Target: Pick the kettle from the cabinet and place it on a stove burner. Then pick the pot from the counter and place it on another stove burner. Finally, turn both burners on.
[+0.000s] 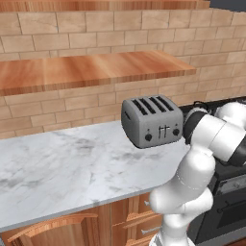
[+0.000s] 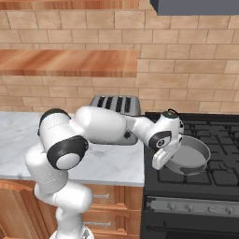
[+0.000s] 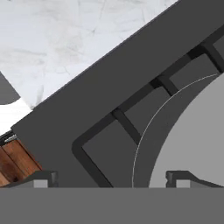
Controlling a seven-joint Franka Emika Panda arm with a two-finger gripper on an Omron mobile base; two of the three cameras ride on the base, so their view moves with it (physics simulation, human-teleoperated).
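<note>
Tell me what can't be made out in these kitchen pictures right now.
- Pot: in the right base view the gripper covers its near left rim; in the hand view the frame edge cuts it off.
- Toaster: in the right base view the arm hides its front.
- Stove: in the left base view the arm blocks most of it.
- Stove knobs: too small to read their settings.

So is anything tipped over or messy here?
No, nothing stands out. The pot sits flat on the stove burners, the toaster stands upright on the counter, and nothing has spilled.
</note>
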